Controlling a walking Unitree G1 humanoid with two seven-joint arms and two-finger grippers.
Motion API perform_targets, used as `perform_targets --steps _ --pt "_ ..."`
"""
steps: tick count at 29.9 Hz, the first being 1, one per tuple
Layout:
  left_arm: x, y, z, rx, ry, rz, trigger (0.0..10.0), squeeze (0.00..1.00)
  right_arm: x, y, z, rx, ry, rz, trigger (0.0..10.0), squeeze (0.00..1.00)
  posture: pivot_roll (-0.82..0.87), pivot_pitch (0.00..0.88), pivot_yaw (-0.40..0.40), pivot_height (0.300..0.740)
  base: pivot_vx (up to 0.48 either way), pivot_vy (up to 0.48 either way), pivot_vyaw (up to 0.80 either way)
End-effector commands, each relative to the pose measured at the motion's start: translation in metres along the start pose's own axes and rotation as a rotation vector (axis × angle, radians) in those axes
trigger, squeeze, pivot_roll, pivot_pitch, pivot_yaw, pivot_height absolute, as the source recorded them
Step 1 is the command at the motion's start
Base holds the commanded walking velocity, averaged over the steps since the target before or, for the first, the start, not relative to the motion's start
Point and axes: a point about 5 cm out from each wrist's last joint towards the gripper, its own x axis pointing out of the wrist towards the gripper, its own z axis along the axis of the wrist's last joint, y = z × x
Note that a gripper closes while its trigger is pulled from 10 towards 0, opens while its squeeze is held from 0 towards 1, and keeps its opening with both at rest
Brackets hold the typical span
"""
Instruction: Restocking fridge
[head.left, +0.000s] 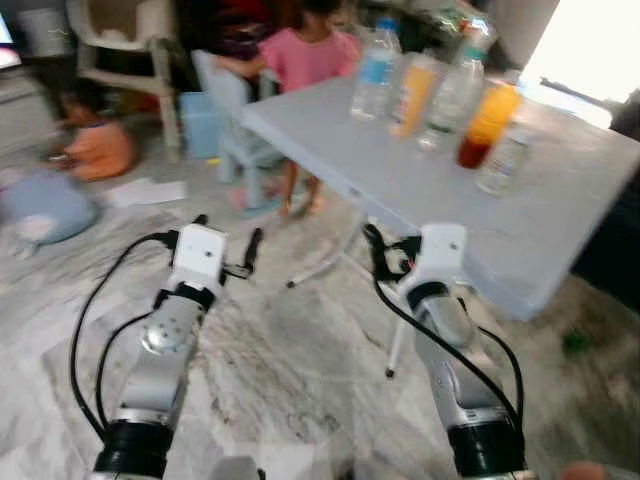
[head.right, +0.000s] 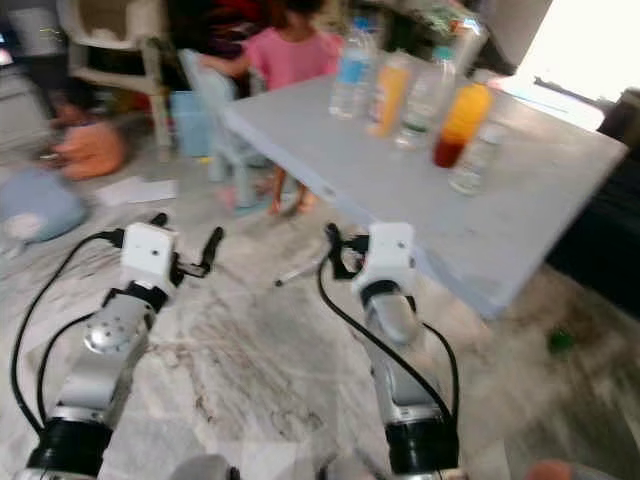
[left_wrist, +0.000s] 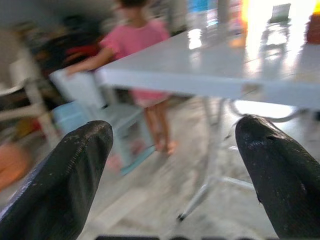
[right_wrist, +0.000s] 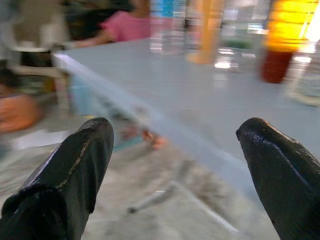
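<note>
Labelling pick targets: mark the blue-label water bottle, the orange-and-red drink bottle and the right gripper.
Blue-label water bottle (head.left: 376, 72), left eye view, on its blue label.
Orange-and-red drink bottle (head.left: 487, 125), left eye view, mid-body, on the orange part.
Right gripper (right_wrist: 175, 165), right wrist view, midway between its open fingertips.

Upright drink bottles (head.left: 430, 90) clustered on grey table (head.left: 560, 210)

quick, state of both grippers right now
Left gripper: open, holding nothing, raised over the floor.
Right gripper: open, holding nothing, near the table edge.
</note>
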Motion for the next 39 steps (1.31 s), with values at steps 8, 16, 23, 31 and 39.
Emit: perform_targets --steps 8,16,23,31,39 --pt "0.007 -0.025 0.002 -0.036 -0.016 -0.054 10.0 0.00 -0.002 -0.023 0.005 -0.057 -0.026 -0.058 10.0 0.00 0.04 0.000 -0.066 0.740 0.411 0.175 -0.80" --pt "0.009 -0.024 0.005 -0.033 -0.033 -0.051 10.0 0.00 0.000 -0.021 0.006 -0.054 -0.033 -0.056 10.0 0.00 0.06 0.000 -0.062 0.740 0.420 0.000 -0.16" --pt "0.014 -0.024 0.008 -0.073 -0.030 -0.024 10.0 0.00 -0.001 -0.018 0.009 -0.068 -0.060 -0.031 10.0 0.00 0.06 0.000 -0.061 0.740 0.395 0.166 0.00" --pt "0.014 -0.020 0.006 -0.053 -0.024 -0.021 10.0 0.00 -0.002 -0.023 0.004 -0.079 -0.030 -0.050 10.0 0.00 0.05 0.000 -0.059 0.740 0.000 0.450 0.00" --pt "0.015 -0.023 0.006 -0.060 -0.025 -0.009 10.0 0.00 0.000 -0.017 0.003 -0.163 -0.032 -0.069 10.0 0.00 0.05 0.000 -0.064 0.740 0.000 0.459 0.00"
